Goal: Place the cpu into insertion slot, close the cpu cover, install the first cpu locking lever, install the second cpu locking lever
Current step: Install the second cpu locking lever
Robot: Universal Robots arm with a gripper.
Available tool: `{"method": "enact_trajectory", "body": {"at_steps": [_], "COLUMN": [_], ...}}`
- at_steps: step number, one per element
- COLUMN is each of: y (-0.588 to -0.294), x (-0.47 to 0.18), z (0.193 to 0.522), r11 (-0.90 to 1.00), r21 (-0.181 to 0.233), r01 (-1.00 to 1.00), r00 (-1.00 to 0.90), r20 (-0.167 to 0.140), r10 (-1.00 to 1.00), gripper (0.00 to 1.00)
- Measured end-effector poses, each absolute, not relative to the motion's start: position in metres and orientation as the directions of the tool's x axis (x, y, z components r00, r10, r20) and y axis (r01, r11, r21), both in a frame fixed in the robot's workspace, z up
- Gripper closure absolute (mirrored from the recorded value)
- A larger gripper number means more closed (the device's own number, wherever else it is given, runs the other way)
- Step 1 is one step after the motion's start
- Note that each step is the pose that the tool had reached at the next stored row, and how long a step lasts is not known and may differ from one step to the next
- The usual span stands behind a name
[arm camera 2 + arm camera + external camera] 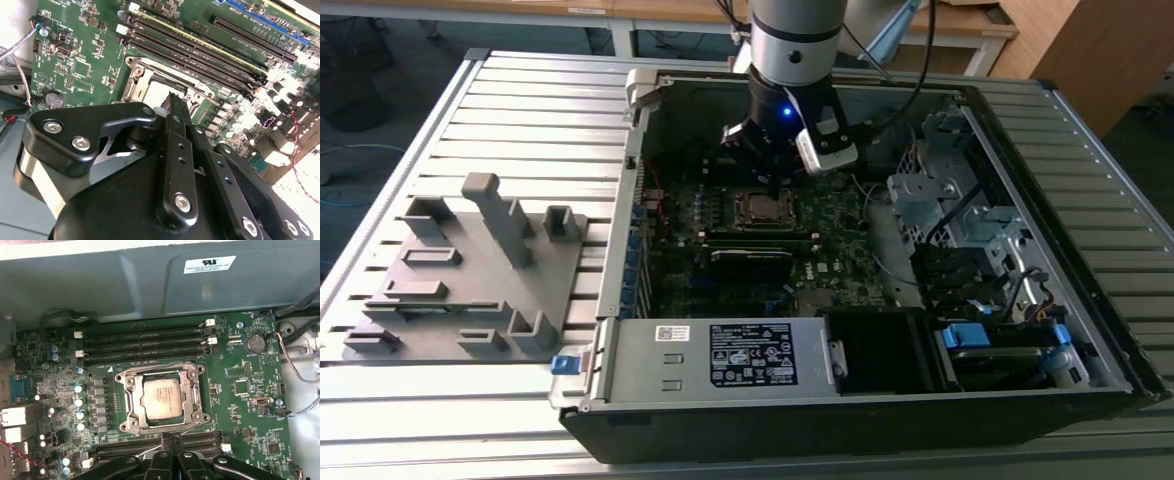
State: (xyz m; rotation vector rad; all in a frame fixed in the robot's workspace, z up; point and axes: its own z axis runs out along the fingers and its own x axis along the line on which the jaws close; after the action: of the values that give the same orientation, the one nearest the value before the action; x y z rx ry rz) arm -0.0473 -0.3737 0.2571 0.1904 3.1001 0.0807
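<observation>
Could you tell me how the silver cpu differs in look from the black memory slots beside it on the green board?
The small square silver-grey cpu is compact and pale, with a dull metal top; the long narrow black memory slots are dark, thin strips. The cpu sits inside a silvery metal frame; the memory slots have white end clips. Both lie flat on the green circuit board.

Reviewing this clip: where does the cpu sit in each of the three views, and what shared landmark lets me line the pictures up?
Exterior view: the cpu lies in the socket mid-board, just below the gripper.
First wrist view: it sits centre frame, framed by the cpu cover.
Second wrist view: a pale corner shows above the gripper's fingers.
Shared landmark: the memory slots beside the socket.
</observation>
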Motion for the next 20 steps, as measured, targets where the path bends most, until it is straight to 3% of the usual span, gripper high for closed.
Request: {"method": "enact_trajectory", "body": {"at_steps": [20], "y": [-0.3773], "x": [-0.0473], "z": [0.2537], "r11": [0.991], "r21": [0.054], "r01": [0.121], "r00": [-0.992], "r20": [-0.031], "r10": [0.123], "gripper": [0.9]}}
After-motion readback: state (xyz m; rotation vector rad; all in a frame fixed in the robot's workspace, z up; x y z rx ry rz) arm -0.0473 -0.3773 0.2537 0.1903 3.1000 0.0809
